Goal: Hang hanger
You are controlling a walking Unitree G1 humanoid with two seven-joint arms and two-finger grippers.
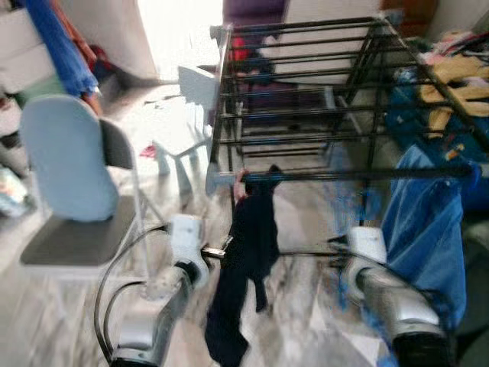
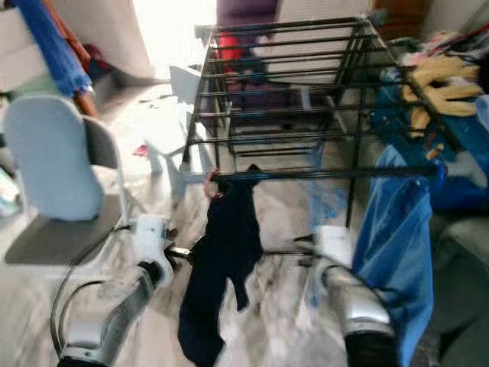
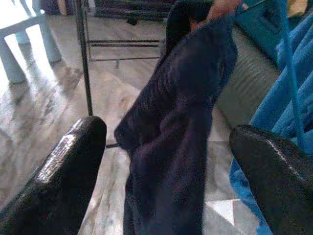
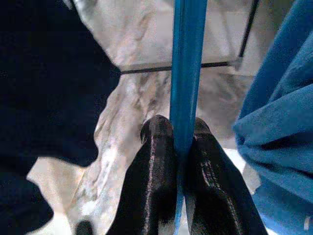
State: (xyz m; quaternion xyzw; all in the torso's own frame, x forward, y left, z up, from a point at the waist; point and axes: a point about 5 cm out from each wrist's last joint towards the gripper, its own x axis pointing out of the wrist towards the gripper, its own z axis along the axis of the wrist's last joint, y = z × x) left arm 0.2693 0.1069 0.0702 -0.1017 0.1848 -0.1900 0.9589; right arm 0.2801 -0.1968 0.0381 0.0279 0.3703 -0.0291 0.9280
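Pale marbled floor (image 1: 306, 321); a grey chair (image 1: 72, 191) at left; bright daylight from the doorway (image 1: 179, 34) beyond.

A black drying rack (image 1: 306, 99) carries a navy garment (image 1: 244, 260) on a pink hanger hook (image 2: 212, 183) and a bright blue garment (image 1: 428, 229) at right, above a grey-white marbled floor (image 1: 306, 321), with a pale blue and grey chair (image 1: 69, 176) at left and a blue hanger (image 4: 187, 73).
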